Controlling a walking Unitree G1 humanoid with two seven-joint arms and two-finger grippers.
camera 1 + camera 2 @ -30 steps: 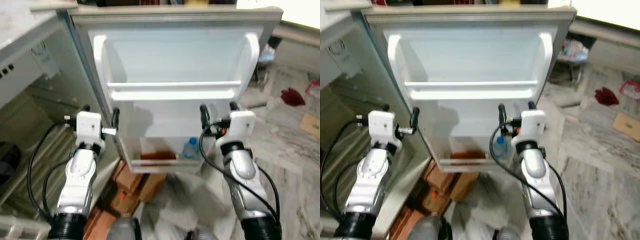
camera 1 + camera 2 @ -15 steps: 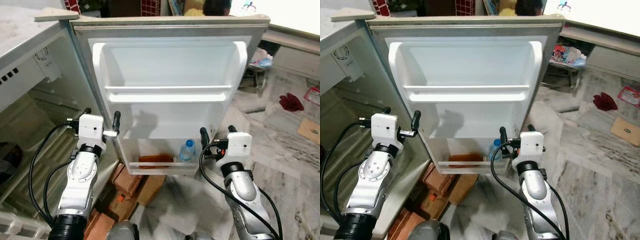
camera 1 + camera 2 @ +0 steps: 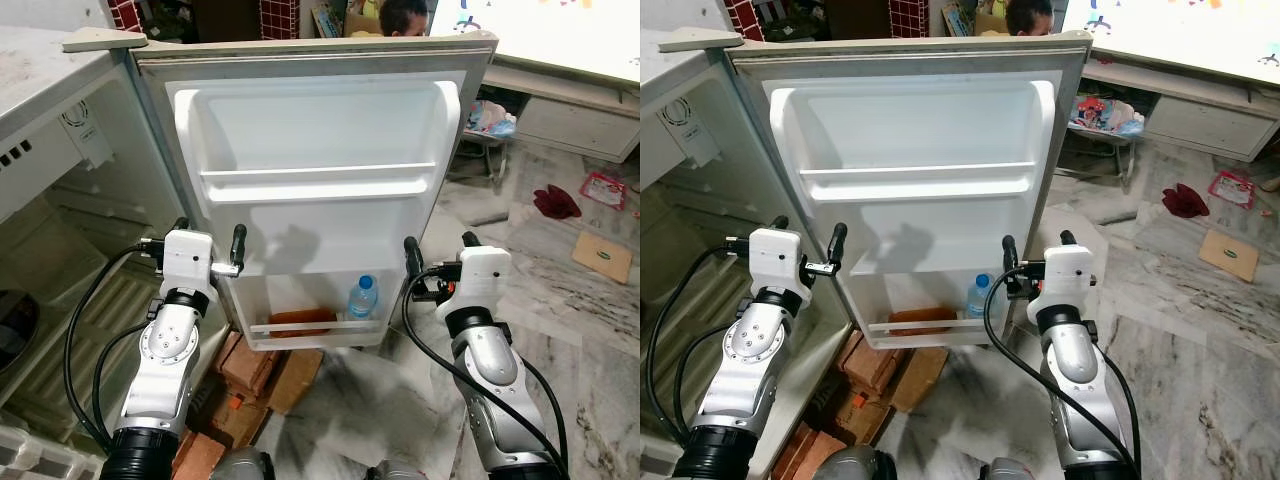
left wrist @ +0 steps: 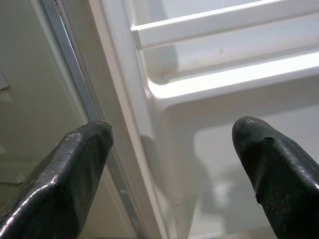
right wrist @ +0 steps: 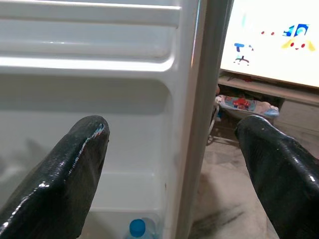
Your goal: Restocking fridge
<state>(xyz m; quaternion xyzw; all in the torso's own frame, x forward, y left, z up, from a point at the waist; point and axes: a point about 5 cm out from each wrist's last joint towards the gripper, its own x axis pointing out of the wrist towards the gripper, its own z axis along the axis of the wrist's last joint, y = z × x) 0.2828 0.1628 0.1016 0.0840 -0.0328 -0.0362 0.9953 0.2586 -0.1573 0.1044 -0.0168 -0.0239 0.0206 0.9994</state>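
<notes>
Both the left gripper (image 3: 207, 247) and right gripper (image 3: 438, 256) hover with jaws open and empty before the open white fridge door (image 3: 320, 120), whose bottom shelf beyond them holds one blue-capped clear plastic bottle (image 3: 361, 297), so restocking seems barely begun.

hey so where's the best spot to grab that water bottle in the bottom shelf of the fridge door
Probably at the neck, just under the blue cap, coming from above. The water bottle stands upright in the bottom door shelf, whose front rail hides only its base, so most of it is exposed. The right gripper, jaws open, is nearer.
</notes>
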